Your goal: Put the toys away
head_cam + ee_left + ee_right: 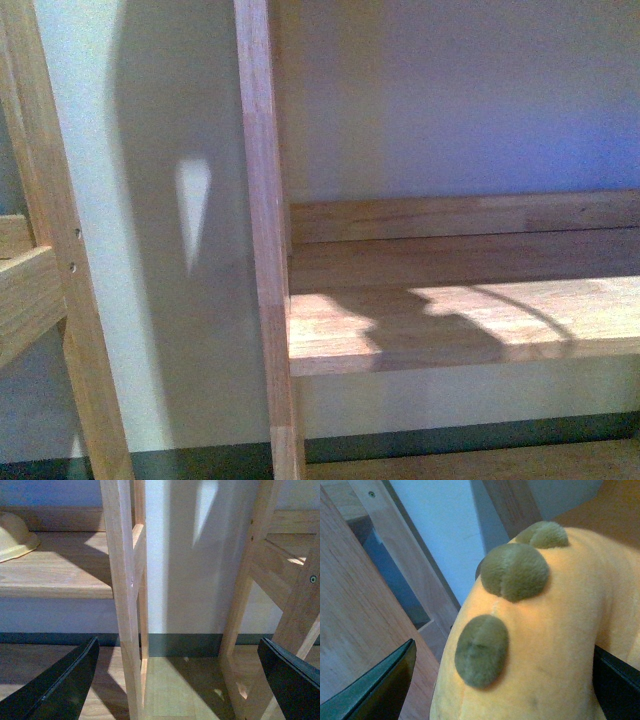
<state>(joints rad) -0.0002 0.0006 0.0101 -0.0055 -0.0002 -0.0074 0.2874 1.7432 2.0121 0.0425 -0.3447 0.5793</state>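
A yellow-orange plush toy [555, 645] with olive-green round patches fills the right wrist view, and my right gripper [502, 685] is wide open around it, one dark finger [380, 690] on each side. My left gripper [177, 680] hangs open with nothing between its black fingers [60, 685], facing a wooden post [122, 595] of the shelf frame just above the floor. Neither gripper nor the toy shows in the front view, only a bare wooden shelf board [460, 325].
A pale yellow rounded object [15, 535] sits on a low wooden shelf [55, 570]. Wooden uprights [265, 230] and a second frame [270, 590] stand against the pale wall. A wood board [355, 615] lies beside the plush toy.
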